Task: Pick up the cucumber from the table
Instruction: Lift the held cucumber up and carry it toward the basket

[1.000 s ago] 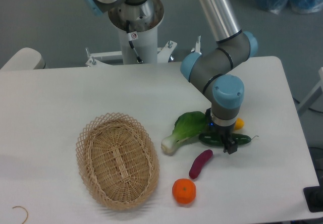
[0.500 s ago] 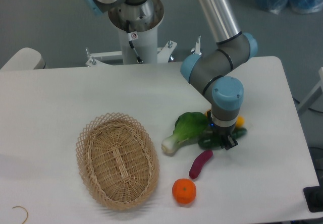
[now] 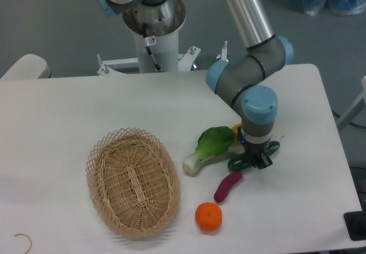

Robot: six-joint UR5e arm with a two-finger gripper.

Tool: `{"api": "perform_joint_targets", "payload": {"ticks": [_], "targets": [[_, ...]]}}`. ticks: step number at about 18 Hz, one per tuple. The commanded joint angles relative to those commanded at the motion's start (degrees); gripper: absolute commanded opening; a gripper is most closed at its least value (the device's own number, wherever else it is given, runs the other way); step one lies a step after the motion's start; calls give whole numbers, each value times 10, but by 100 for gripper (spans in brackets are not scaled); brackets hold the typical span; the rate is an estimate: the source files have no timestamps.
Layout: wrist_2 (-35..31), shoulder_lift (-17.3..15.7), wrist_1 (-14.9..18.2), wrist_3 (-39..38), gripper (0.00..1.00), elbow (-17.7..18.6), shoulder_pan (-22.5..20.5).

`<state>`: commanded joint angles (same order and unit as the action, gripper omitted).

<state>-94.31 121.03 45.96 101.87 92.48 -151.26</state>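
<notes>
— Where the arm's wrist comes down, what lies under it?
— The cucumber, on the table at the bok choy's four o'clock. Its long axis runs from eight o'clock up to two o'clock, thin stem tip toward two.
— And the gripper?
— It sits over the cucumber's middle; I cannot tell whether its fingers pinch it.
— Neighbours?
— A purple sweet potato at seven o'clock, an orange beyond, a wicker basket at nine.
</notes>
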Motion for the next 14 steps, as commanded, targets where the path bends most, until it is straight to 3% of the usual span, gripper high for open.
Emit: {"api": "perform_joint_targets", "payload": {"ticks": [6,9,14], "targets": [[41,-37,132,-31,33,-66,0],[80,-63,146,-85,33,-69,4],[117,-114,200,-119,33,-70,13]]}}
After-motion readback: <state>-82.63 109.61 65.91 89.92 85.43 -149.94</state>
